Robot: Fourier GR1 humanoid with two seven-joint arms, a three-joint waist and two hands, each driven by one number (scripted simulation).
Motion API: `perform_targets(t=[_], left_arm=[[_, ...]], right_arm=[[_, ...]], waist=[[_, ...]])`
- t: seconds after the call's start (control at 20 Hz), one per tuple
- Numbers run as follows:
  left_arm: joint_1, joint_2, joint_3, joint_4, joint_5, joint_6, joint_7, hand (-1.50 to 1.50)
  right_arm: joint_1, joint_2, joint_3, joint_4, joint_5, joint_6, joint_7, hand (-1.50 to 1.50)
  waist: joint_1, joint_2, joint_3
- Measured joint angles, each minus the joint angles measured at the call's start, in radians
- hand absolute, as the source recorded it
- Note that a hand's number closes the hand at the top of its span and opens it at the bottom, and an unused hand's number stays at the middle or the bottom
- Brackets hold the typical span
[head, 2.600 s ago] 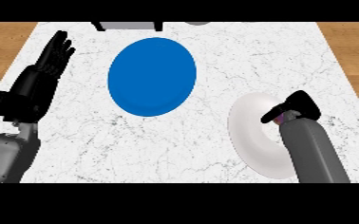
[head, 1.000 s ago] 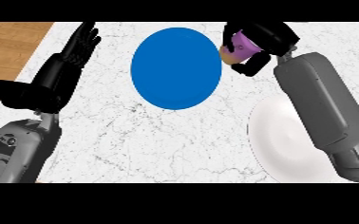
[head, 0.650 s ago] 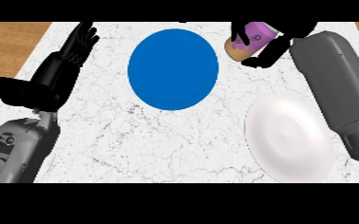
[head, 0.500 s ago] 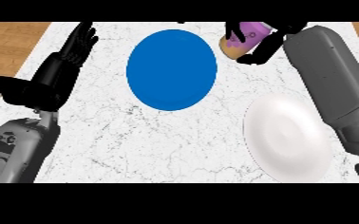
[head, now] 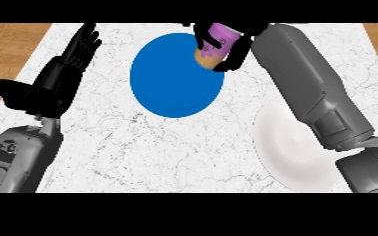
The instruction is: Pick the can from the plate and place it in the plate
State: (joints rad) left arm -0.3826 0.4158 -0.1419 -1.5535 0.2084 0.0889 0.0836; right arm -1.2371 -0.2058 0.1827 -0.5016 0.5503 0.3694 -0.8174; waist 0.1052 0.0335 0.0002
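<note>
The can [head: 216, 46], clutched in the right hand [head: 238, 56], has shifted from beside the blue plate [head: 173, 85] to over its one o'clock rim; lowering seems next.

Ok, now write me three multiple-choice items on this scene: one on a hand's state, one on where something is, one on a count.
1. The left hand is:
A. open, holding nothing
B. shut in a fist
C. pinching a spoon

2. The can is:
A. inside a bowl
B. in the right hand, over the blue plate at its far right rim
C. in the left hand

3. Plates in view:
A. one
B. two
C. three

Answers: A, its fingers are straight and empty; B, black fingers curl round it above the rim; B, the blue plate and a white plate.
</note>
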Motion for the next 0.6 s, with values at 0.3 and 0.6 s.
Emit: perform_targets(t=[0.3,0.6], left_arm=[[0.010,0.005,0.019,0.002,-0.001,-0.007,0.002,0.00],[-0.003,-0.008,0.021,0.014,-0.013,-0.012,-0.009,0.00]], right_arm=[[-0.046,0.131,0.041,0.131,0.046,-0.080,-0.015,1.50],[-0.055,0.188,0.108,0.200,0.064,-0.157,-0.040,1.50]], waist=[[-0.017,-0.005,-0.001],[-0.005,-0.004,-0.001]])
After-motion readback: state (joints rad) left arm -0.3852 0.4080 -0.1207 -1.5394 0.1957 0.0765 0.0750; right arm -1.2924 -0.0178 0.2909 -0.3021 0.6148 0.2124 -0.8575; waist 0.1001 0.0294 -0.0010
